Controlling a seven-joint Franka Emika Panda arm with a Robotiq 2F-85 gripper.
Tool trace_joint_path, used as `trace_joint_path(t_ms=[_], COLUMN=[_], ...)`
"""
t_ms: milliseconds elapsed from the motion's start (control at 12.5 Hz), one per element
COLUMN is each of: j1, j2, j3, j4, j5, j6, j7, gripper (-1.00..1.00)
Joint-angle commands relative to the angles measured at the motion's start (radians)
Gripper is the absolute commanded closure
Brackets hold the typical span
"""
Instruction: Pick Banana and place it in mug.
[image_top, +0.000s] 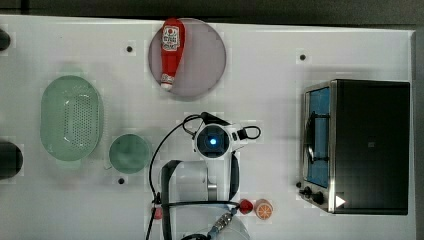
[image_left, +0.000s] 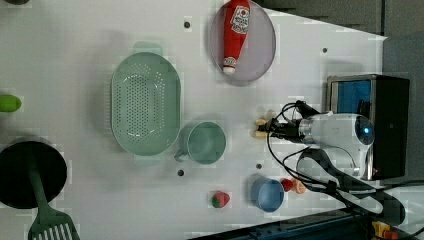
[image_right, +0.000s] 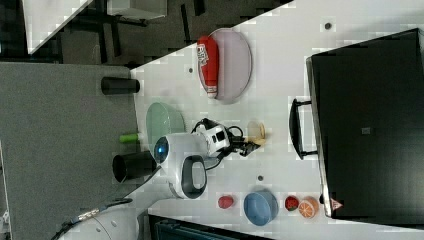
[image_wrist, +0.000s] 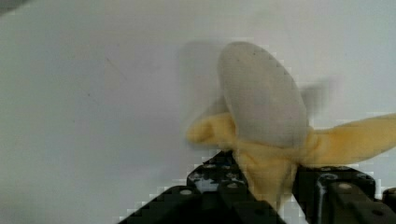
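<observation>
**Fingers closed around the peeled banana on the table**

In the wrist view the two dark fingers (image_wrist: 219, 182) stand on either side of the banana's yellow peel, pinching its lower part, with the pale peeled flesh rising beyond them. The gripper (image_left: 267, 128) reaches toward the left view's left, and the banana (image_left: 260, 128) sits at its tip on the white table (image_left: 75, 60). In the right view the banana (image_right: 257, 133) lies just past the gripper's end, between the arm and the black toaster oven (image_right: 367, 125).

The mug (image_left: 205, 142) stands apart from the banana, toward the left view's left, right beside the pale green colander (image_left: 145, 102). Further up in the left view a red ketchup bottle (image_left: 235, 32) lies on a grey plate (image_left: 260, 45). Near the left view's lower edge are a blue cup (image_left: 268, 195), a small red fruit (image_left: 220, 199) and an orange slice (image_left: 299, 186). A black pot (image_left: 30, 175) with a green spatula (image_left: 47, 220) sits at the left view's lower left.
</observation>
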Motion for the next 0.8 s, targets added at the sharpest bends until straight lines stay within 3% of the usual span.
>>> trace_joint_path(t_ms=[80, 320, 800], j1=[-0.020, -0.024, -0.019], j2=[-0.058, -0.237, -0.565], j3=[-0.011, -0.026, -0.018], j4=[0.022, 0.030, 0.200], j5=[0.005, 0.006, 0.005], j6=[-0.005, -0.164, -0.781], j7=[-0.029, -0.029, -0.012], gripper=[0.34, 0.34, 0.34])
